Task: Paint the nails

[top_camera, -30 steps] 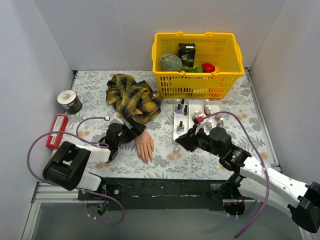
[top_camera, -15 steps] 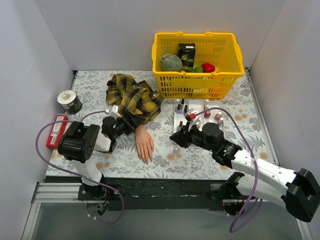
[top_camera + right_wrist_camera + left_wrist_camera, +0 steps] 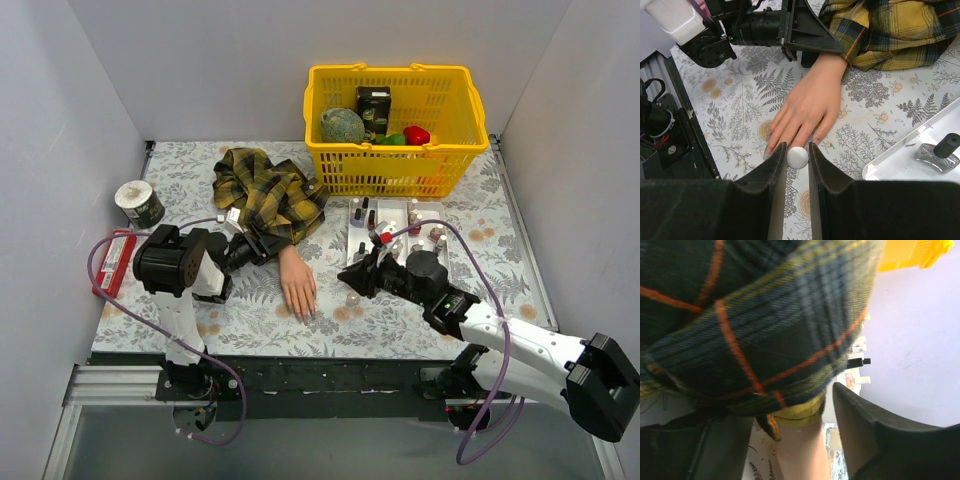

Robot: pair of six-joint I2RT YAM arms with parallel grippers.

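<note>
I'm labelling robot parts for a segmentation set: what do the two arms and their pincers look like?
The left arm and right arm have white shells, black joints and a looping purple cable each. The left pincer and right pincer each have two black wedge-shaped fingers.

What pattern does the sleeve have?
The sleeve is yellow-and-black plaid with thin orange lines; the left wrist view shows it best.

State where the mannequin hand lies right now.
In the top view, the mannequin hand lies palm down near the table's middle, wrist in the plaid sleeve, fingertips beside the white round cap gripped by the right hand.
</note>
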